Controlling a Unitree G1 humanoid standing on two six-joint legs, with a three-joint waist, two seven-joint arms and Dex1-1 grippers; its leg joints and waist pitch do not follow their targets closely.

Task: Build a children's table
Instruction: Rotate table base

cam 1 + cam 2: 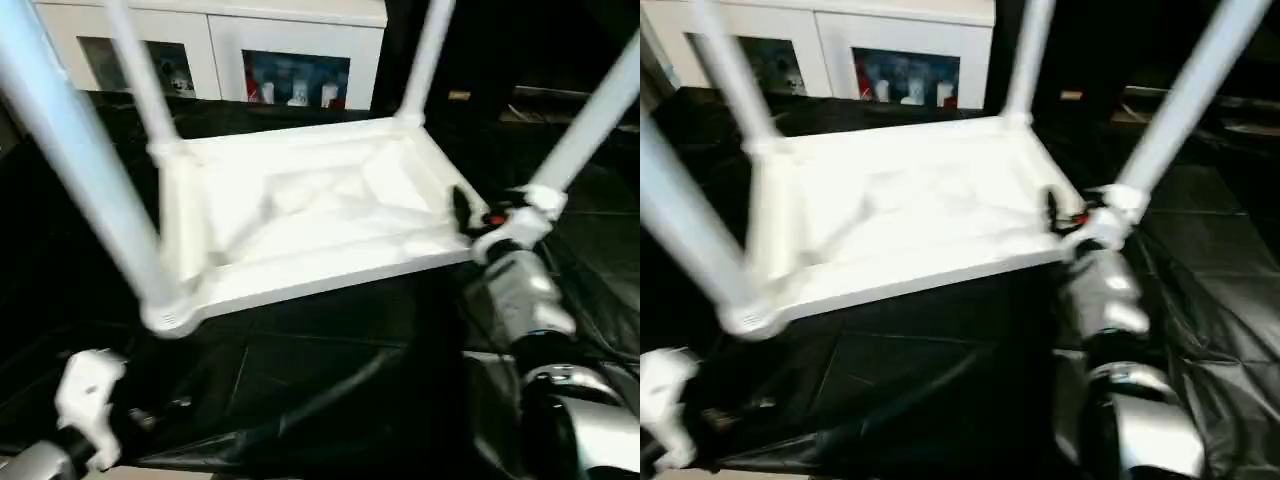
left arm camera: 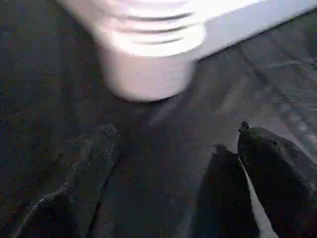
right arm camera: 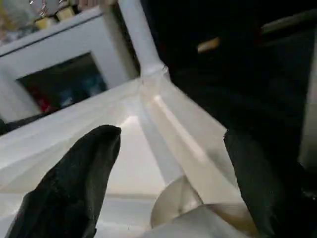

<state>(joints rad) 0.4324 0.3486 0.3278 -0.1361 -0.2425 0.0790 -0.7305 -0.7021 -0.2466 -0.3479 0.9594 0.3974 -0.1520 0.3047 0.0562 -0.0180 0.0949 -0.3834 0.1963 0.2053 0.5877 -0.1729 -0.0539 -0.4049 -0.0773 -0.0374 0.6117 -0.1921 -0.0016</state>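
The small all-white plastic children's table [image 1: 300, 215] lies upside down, four tapering legs socketed; flipping remains, I judge. Right gripper [image 3: 171, 163], at its four-o'clock corner, spread, grasping nothing; left gripper wide open, also empty

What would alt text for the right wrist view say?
The right gripper, its two black fingers spread open, straddles a corner of the upturned white children's table; one leg rises toward a white cabinet behind.

The children's table [image 1: 300, 215] was all white, legs too. It sat on a shiny black sheet [image 1: 300, 350]. The right pincer [image 3: 168, 163] had black fingers, with a silver arm [image 1: 520, 295] behind. The cabinet [image 1: 220, 35] was white.
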